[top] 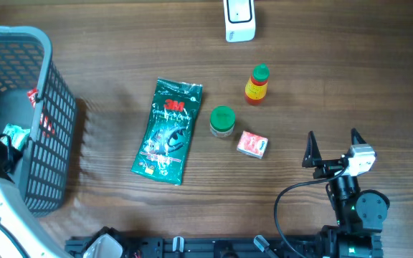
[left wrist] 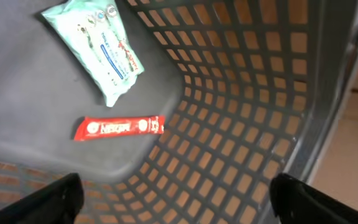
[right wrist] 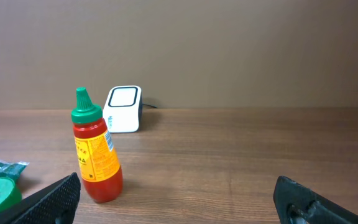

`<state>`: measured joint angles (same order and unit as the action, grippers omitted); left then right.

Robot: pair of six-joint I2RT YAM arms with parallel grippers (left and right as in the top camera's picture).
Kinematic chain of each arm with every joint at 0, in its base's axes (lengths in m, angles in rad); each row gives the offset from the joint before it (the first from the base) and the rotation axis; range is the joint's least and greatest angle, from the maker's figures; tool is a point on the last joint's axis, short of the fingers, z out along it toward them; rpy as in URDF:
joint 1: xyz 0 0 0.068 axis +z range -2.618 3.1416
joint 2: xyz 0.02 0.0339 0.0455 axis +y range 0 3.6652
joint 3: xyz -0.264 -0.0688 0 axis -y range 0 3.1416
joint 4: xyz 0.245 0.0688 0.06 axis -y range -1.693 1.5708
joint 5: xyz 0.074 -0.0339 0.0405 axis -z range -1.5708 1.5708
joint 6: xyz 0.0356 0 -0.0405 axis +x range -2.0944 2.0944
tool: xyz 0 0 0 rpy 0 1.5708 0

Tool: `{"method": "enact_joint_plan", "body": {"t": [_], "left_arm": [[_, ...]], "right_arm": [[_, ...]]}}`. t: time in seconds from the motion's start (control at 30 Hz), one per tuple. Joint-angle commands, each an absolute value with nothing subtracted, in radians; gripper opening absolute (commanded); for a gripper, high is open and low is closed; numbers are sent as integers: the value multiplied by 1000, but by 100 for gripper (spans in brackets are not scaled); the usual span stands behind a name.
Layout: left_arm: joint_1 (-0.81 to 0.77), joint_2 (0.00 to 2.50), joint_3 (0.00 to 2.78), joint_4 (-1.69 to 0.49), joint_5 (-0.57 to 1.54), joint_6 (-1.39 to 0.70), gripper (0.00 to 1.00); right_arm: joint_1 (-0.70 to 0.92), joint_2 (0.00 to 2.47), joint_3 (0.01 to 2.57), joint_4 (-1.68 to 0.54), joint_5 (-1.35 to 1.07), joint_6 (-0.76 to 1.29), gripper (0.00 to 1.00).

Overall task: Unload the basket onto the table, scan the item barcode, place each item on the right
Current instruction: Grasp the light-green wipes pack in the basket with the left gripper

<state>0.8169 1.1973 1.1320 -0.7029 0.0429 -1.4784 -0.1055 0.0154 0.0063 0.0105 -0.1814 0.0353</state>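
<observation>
Wide open and empty, the left end effector hangs over the red sachet lying in the basket at the worktop's 9 o'clock, while the right end effector gapes empty at 3 o'clock and the scanner stands at 12.

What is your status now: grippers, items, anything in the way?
Left gripper open, empty, in basket; red sachet lies on its floor. Right gripper open, empty; sauce bottle upright on table. Nothing blocks scanner.

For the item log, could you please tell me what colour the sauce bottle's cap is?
Green; the cap shows best in the right wrist view.
</observation>
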Motion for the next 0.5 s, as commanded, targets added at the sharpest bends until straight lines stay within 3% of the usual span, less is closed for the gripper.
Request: {"method": "enact_joint_plan", "body": {"t": [0.0,0.47], "left_arm": [[821,1303,1133,-653,33,-1470,100],[821,1712,1133,-583,-11,-1512,100]], "right_arm": [[-101,9,6,13,-172,26,100],[-101,9,6,13,-172,26,100]]}}
